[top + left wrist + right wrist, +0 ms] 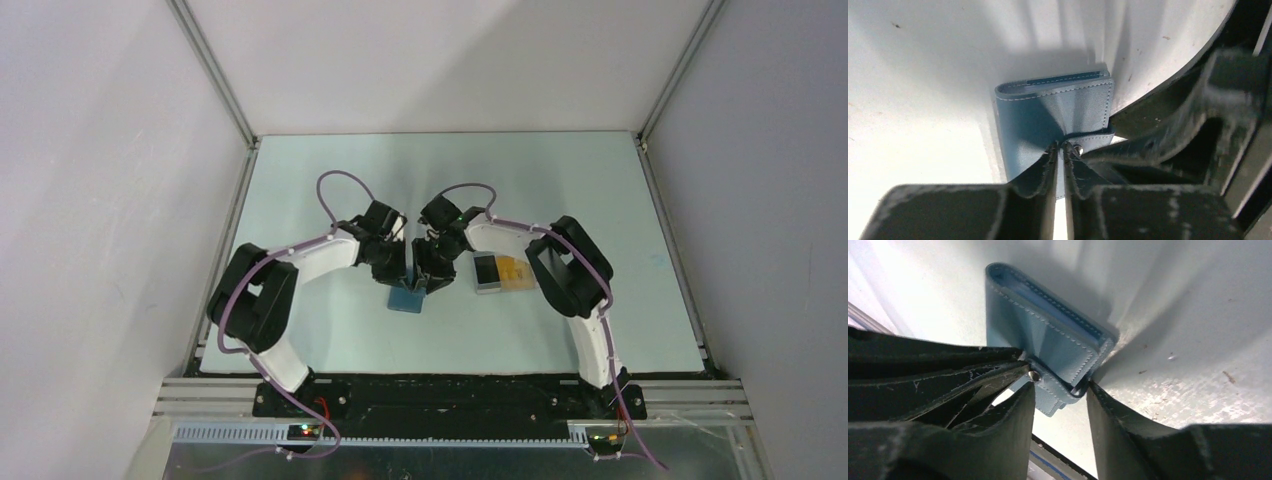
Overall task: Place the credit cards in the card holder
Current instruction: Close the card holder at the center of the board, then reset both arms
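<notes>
While our left gripper (1062, 146) pinches the card holder's (1048, 120) flap at mid-table and our right gripper (1060, 385) straddles its strap half-open, we judge opening comes next, the credit cards (498, 271) waiting just right.

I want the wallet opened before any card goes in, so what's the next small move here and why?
Probably the right hand should close on the snap-strap end of the blue card holder and peel it away while the left hand keeps its pinch. The left hand is shut on the holder's flap, the right hand's fingers straddle the strap without clamping it, the holder looks folded shut, and the credit cards wait beside it.
</notes>
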You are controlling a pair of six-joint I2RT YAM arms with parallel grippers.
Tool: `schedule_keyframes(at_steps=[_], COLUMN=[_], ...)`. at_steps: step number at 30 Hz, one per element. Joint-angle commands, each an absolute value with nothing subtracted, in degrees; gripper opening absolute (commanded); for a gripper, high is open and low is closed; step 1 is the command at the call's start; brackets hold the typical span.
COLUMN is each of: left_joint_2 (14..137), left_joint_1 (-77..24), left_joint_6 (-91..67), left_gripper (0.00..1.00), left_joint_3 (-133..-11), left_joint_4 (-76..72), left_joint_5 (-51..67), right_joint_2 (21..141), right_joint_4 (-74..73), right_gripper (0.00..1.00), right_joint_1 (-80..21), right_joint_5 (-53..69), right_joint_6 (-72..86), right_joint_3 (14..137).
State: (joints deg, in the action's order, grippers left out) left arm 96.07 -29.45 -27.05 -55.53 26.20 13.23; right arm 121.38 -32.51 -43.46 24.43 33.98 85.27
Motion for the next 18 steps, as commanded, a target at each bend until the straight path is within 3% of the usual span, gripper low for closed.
schedule_keyframes(at_steps=[1, 2, 3, 4, 8, 10, 18], left_joint_2=[91.5, 88.6, 87.2, 84.0, 74.8, 70.8, 52.2], left_joint_1=[-30.3, -29.9, -29.6, -28.9, -26.5, -24.6, -13.6], left_joint_6=[-28.9, -29.3, -30.1, -30.4, -31.9, -32.4, -29.4], left_gripper=[0.26, 0.41, 0.48, 0.62, 0.93, 0.99, 1.0], left_joint_3=[-55.4, -55.4, -55.2, -55.2, -54.0, -52.8, -44.8], left_joint_4=[25.0, 25.0, 25.0, 25.0, 24.8, 24.6, 23.5], left_joint_5=[11.3, 10.8, 10.0, 9.6, 7.0, 6.8, 2.6], right_joint_2=[118.8, 116.2, 114.8, 112.3, 104.2, 100.3, 77.1], right_joint_4=[-29.5, -29.7, -29.7, -29.7, -29.6, -29.5, -27.1], right_gripper=[0.52, 0.56, 0.59, 0.63, 0.78, 0.83, 0.99], right_joint_1=[-43.9, -43.7, -43.5, -43.4, -42.8, -42.0, -33.1], right_joint_5=[20.5, 20.5, 20.6, 20.6, 19.0, 17.9, 9.5], right_joint_6=[31.1, 30.6, 30.3, 29.9, 28.7, 28.1, 24.7], right_joint_3=[79.8, 79.8, 79.7, 79.7, 79.6, 79.3, 66.1])
